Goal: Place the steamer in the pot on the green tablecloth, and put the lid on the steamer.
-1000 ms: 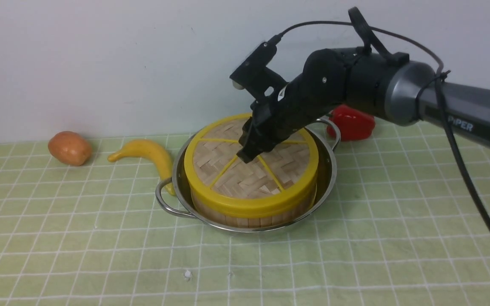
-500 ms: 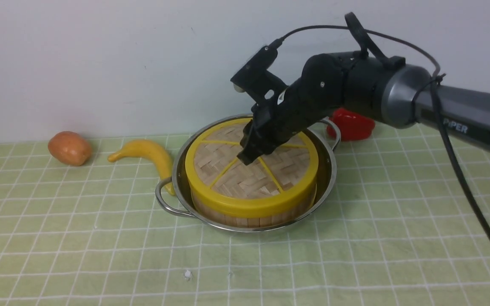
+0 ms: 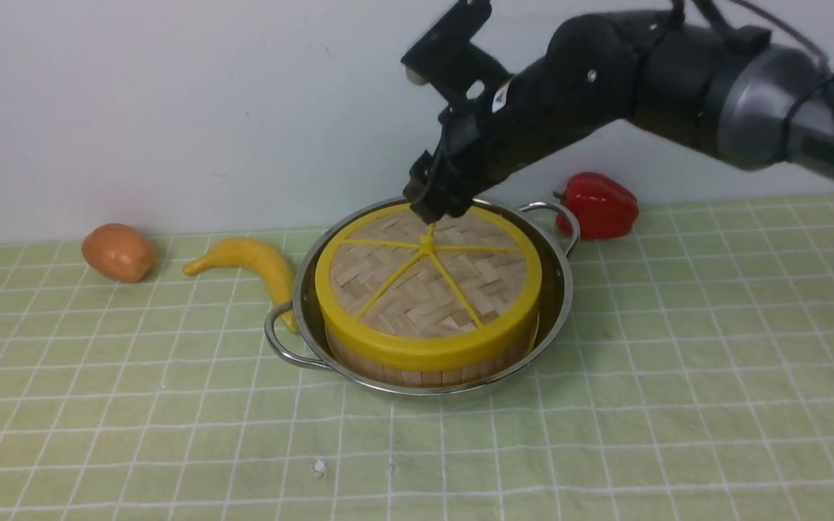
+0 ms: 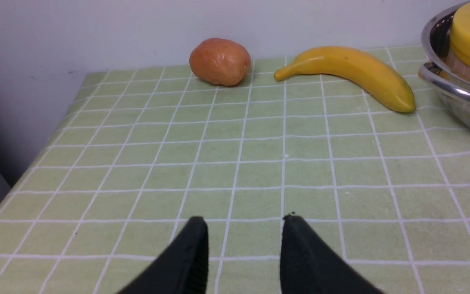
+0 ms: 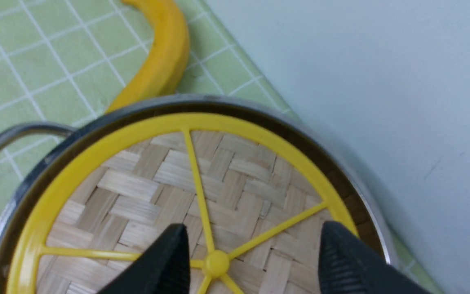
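1. Now your right gripper is hovering just above the hub of the lid, jaws spread wide and gripping nothing.
2. Your lid is sitting on the steamer, inside the pot on the green tablecloth.
3. Your left gripper is hanging over bare cloth, jaws parted and empty.

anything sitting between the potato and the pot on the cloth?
Yes. In the front view a banana lies between the potato and the pot, its near end by the pot's handle. The left wrist view shows the same.
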Robot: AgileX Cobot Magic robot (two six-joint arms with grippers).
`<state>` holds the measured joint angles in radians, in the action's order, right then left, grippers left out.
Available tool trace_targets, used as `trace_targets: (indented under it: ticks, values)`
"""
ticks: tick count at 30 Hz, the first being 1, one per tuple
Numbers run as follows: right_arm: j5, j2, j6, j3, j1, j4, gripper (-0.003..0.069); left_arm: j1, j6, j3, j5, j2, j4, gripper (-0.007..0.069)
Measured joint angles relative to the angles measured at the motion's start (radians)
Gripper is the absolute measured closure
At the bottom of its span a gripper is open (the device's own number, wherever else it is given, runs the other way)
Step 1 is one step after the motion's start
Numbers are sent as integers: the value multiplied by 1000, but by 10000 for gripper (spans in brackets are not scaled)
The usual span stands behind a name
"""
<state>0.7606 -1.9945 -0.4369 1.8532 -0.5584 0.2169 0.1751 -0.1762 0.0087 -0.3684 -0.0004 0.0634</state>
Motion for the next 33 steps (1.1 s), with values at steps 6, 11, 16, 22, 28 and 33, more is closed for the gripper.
trace_targets:
  ticks: [6,11,16,22,28,33]
  values:
    - [67,142,81,0,0,-17,600,0,0,0,0,0,0,382]
    - [134,255,184,0,0,42,673,0,0,0,0,0,0,382]
    - [136,309,234,0,0,136,673,0,0,0,0,0,0,382]
    - [154,314,233,0,0,174,667,0,0,0,0,0,0,382]
    - [343,394,260,-158,0,29,659,0,0,0,0,0,0,382]
    - [261,664,359,-565,2,-77,652,0,0,0,0,0,0,382]
